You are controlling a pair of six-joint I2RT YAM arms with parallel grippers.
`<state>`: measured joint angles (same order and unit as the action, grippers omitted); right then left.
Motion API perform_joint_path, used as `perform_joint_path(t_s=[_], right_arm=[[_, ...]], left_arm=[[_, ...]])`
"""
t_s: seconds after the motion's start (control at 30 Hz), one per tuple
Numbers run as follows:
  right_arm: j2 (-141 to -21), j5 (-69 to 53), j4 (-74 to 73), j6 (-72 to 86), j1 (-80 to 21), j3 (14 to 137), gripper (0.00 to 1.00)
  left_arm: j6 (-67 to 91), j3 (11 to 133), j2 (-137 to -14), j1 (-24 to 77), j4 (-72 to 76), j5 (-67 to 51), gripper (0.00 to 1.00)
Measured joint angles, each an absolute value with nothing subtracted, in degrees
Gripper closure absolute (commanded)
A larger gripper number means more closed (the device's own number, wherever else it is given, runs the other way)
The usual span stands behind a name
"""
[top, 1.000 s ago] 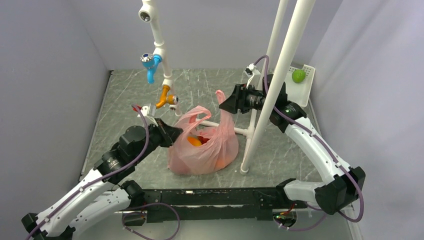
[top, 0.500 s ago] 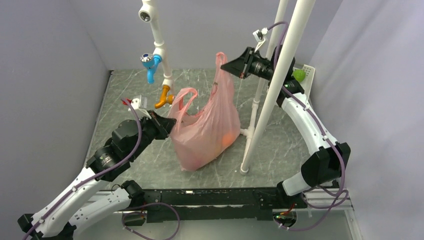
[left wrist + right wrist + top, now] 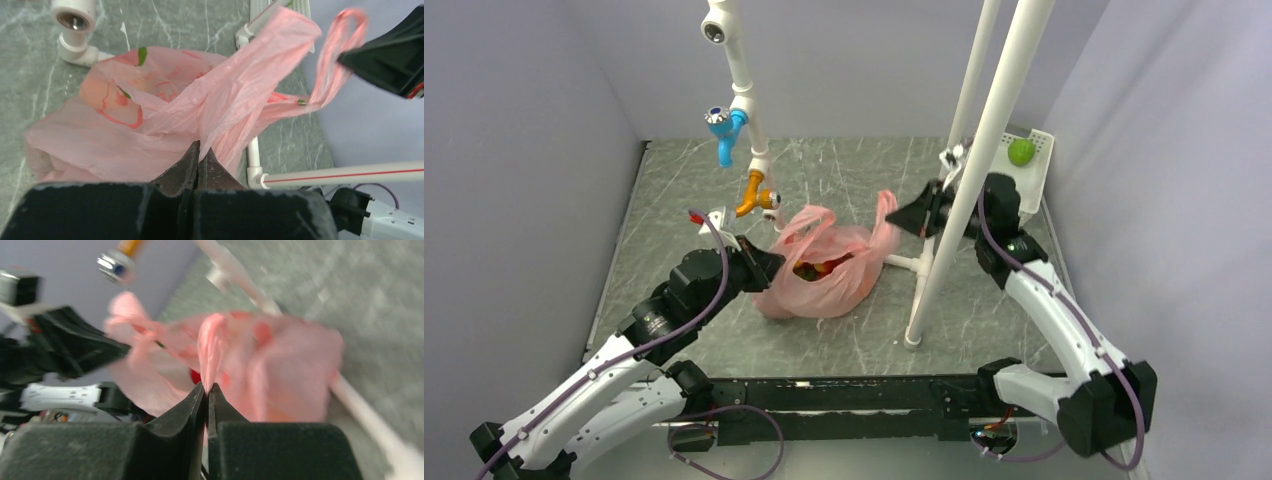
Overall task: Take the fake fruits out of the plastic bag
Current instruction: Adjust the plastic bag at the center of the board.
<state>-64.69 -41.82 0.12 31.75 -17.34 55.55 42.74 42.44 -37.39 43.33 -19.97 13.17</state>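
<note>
From above, the pink plastic bag (image 3: 824, 290) lies slumped on the grey marbled table (image 3: 674, 180) at the centre of the frame, its mouth drawn open between the two arms. The left gripper (image 3: 767, 266) sits at the bag's left rim and the right gripper (image 3: 900, 216) at its upper right, with a loop handle (image 3: 886, 205) rising beside it. The fake fruits (image 3: 822, 268) show as red and orange patches inside the mouth, but I cannot tell how many there are. A white upright pipe (image 3: 944, 235) stands just right of the bag. In the upper right, well apart from it, a lime-green fruit (image 3: 1021, 152) rests in a white basket (image 3: 1030, 192).

In the left wrist view, the left jaws are pressed together at lower centre, pinching a fold of the bag's film. The bag spreads away to the left. The loop handle arcs towards the right gripper's dark body in the upper right corner.

The right wrist view is blurred. Its jaws meet at lower centre with a strip of pink film between them, probably the handle. A red spot just above may be a fruit.

The film looks thin, limp and slippery, so it will crumple rather than hold a shape and is best held at the handles or rim. The fruits look light, hard and glossy and are likely to roll, so each should be gripped across its middle.
</note>
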Motion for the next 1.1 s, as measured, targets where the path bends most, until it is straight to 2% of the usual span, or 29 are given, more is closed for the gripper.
perform_joint_path(t_s=[0.1, 0.23, 0.4, 0.5, 0.67, 0.77, 1.0, 1.1], right_arm=[[-58.39, -35.88, -11.35, 28.62, -17.32, 49.98, 0.77], [-52.16, -30.72, -24.21, 24.97, -17.32, 49.93, 0.56], [-52.12, -23.97, -38.17, 21.21, -17.32, 59.35, 0.26], [-53.6, -21.54, -42.06, 19.59, -17.28, 66.39, 0.17], [-56.4, -21.82, -42.68, 19.07, -17.28, 74.04, 0.17], [-59.27, -27.31, -39.57, 20.73, -17.28, 75.57, 0.24], [-63.51, -43.0, -26.2, 25.67, -17.34, 74.32, 0.26], [-64.45, -45.89, -21.98, 26.61, -17.47, 75.0, 0.32]], left_arm=[[43.29, 41.17, -37.52, 43.31, -19.94, 10.98, 1.0], [43.42, 41.15, -37.74, 43.31, -19.55, 8.73, 1.0], [43.4, 41.15, -37.74, 43.31, -19.53, 7.79, 1.0], [43.51, 41.15, -37.71, 43.31, -19.46, 7.66, 1.0], [44.05, 41.15, -37.71, 43.27, -19.25, 7.4, 1.0], [44.25, 41.15, -37.76, 43.24, -19.09, 7.44, 1.0], [44.25, 41.15, -39.59, 43.16, -16.86, 7.92, 1.0], [44.18, 41.25, -40.99, 43.16, -16.4, 7.92, 1.0]])
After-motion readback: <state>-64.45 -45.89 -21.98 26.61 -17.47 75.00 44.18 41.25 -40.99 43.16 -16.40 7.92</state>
